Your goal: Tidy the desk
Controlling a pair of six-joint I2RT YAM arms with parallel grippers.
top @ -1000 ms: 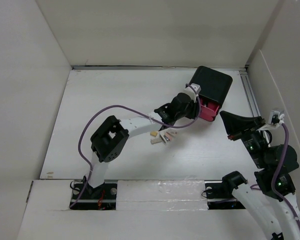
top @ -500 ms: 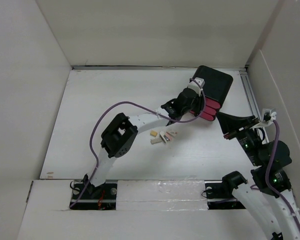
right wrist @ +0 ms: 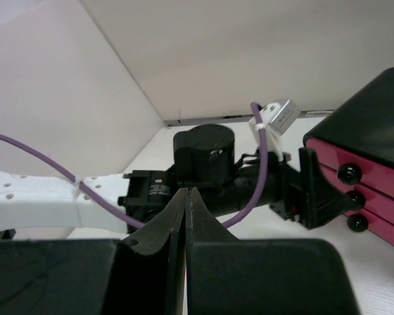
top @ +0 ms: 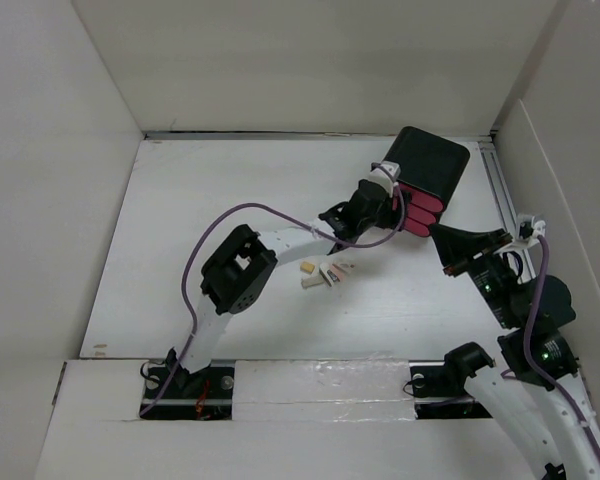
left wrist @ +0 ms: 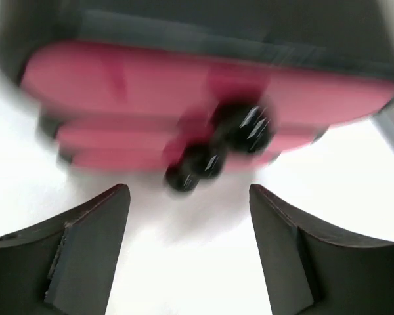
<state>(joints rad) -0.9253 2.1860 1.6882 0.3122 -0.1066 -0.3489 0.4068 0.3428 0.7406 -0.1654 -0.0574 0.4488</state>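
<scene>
The desk (top: 200,250): a large flat white matte tabletop, walled in white on the far, left and right sides. It fills the whole work area.

A black cube-shaped box (top: 432,165) stands at the far right corner, turned at an angle. Its three pink drawers (top: 418,208) face the near left, each with a black round knob (left wrist: 240,128). All three fronts look flush with the box, so the drawers are judged pushed in.

A cluster of small flat loose pieces (top: 323,273), beige, pink and white, lies in the open near the middle of the desk, well apart from the box. They are too small to identify.

The left gripper (left wrist: 189,197) is just in front of the drawer fronts, fingers spread and holding nothing, with the knobs beyond the gap. The view is blurred, so contact with a knob cannot be told.

The right gripper (right wrist: 185,193) is by the right edge, near the box, its fingers pressed together on nothing.

Progress, as a judgement: the task is at an early to middle stage. The box is closed and the pieces are not yet stowed. What is left is probably to open a drawer, gather the pieces into it and close it.
</scene>
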